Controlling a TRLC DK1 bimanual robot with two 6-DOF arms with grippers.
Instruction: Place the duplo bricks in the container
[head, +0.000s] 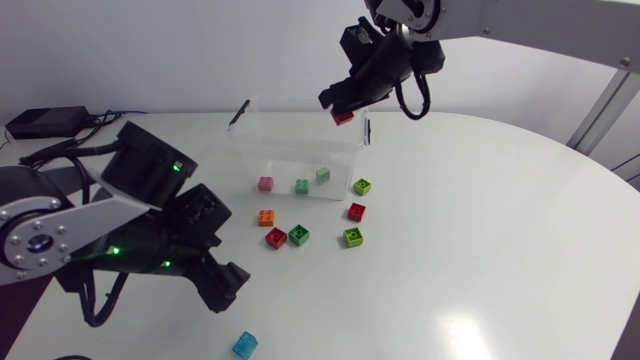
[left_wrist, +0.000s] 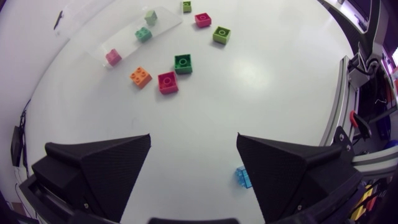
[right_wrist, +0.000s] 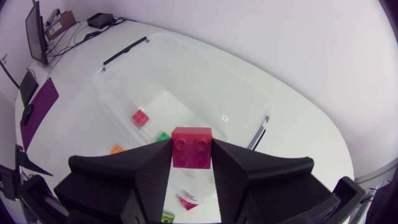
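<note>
Red duplo brick (right_wrist: 191, 148), four studs, gripped by right fingers (right_wrist: 149, 180) above clear container (right_wrist: 205, 81), left fingers (left_wrist: 106, 165) apart

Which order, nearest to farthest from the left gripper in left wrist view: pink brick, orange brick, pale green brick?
1. orange brick, outside the container, ahead of the left gripper.
2. pink brick, inside the container.
3. pale green brick, deeper in the container.

My left arm comes in low, its matte black wedge-fingered gripper (left_wrist: 193, 138) spread wide, seemingly tilted downward. My right arm reaches in high, its matte black gripper (head: 343, 108) angled down, both fingers pressed on a small red studded plastic brick (right_wrist: 191, 148).
</note>
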